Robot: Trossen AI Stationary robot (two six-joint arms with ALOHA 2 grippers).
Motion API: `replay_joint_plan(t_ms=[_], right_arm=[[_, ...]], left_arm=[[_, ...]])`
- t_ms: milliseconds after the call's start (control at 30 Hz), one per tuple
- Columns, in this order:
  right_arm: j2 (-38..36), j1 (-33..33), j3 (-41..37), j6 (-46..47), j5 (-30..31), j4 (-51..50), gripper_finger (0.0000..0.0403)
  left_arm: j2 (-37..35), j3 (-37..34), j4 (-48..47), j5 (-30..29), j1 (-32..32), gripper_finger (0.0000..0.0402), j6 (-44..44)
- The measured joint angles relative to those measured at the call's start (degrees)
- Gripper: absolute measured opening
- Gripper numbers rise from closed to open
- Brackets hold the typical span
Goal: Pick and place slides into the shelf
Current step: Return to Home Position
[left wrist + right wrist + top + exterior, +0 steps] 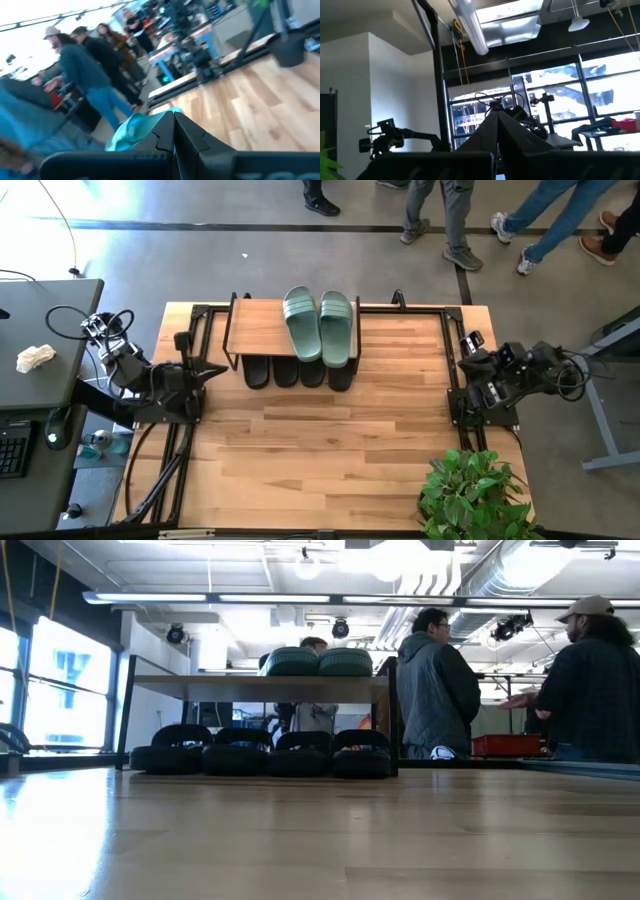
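The shelf [262, 330] stands at the table's far edge, a light plank on thin black legs. Two sage-green slides [303, 323] [337, 328] lie side by side on the right half of its top, also seen in the low view [318, 662]. Several black slides [298, 372] sit in a row under the plank, soles on the tabletop [268, 752]. My left gripper [174, 119] is shut and is moving high above the table's left edge [210, 368], away from the shelf. My right gripper [497, 114] is shut, folded back at the table's right edge [468, 375], tilted up.
A potted plant [472, 492] stands at the table's near right corner. Black frame rails [452, 350] run along the table's sides. The wooden tabletop [330, 450] stretches in front of the shelf. Several people stand beyond the far edge [435, 680].
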Motion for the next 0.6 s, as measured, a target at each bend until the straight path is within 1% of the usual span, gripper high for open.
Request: replay_joint_plan(t_ms=[67, 133, 167, 267, 367, 533, 600], right_arm=[[0.9, 0.0, 0.1, -0.5, 1.0, 0.0, 0.0], [1.2, 0.0, 0.1, -0.8, 1.8, -1.0, 0.0], [1.2, 0.0, 0.0, -1.0, 1.9, -1.0, 0.0], [0.8, 0.0, -2.6, -1.4, 1.8, 3.2, 0.0], [0.9, 0.0, -6.8, -1.4, 1.8, 8.7, 0.0], [0.9, 0.0, -10.4, -1.4, 1.3, 15.2, 0.0], [0.9, 0.0, -10.3, -1.4, 1.3, 16.2, 0.0]], left_arm=[[-1.6, -1.7, 0.4, -2.6, -1.3, 0.0, 0.0], [-3.5, -3.1, 0.5, -3.7, -2.4, 0.0, 0.2], [-4.4, -3.7, 0.6, -3.8, -2.8, 0.0, 0.3], [-6.8, -5.3, 1.3, -2.9, -2.8, 0.0, 1.5], [-9.2, -7.5, 4.3, 1.9, -2.8, 0.0, 6.0], [-13.2, -11.6, 16.8, 16.5, -2.8, 0.0, 19.7], [-14.8, -12.5, 20.5, 20.1, -2.8, 0.0, 23.3]])
